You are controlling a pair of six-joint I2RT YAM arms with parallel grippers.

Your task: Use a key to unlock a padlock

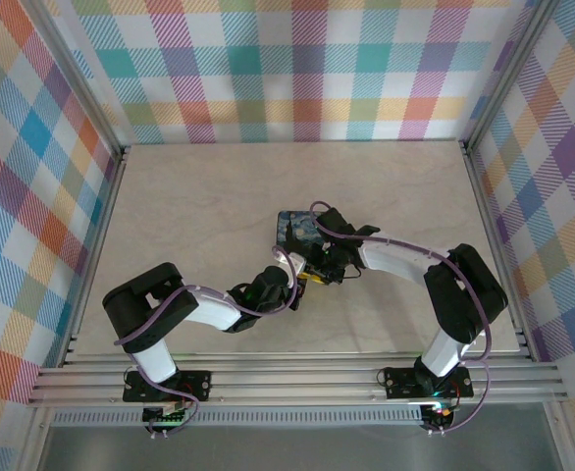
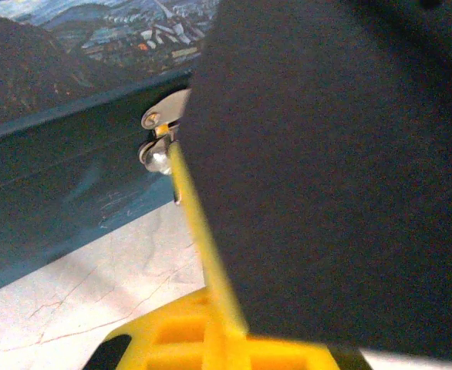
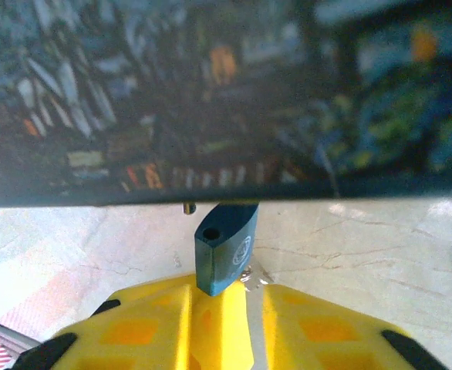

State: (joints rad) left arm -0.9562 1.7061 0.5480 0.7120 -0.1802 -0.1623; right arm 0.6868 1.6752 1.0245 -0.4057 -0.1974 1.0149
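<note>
Right gripper closing on tiny blue padlock at starry painted tin edge, likely steadying it for key. Left gripper beside tin, grip cannot be told.

Tin stands at the middle of the table. Padlock hangs at its near edge, lower end between right gripper fingers.

Bright, even light from overhead; wrist views soft.
The painted tin blurs up close, the padlock is sharper, and pale glare lies on the table.
</note>
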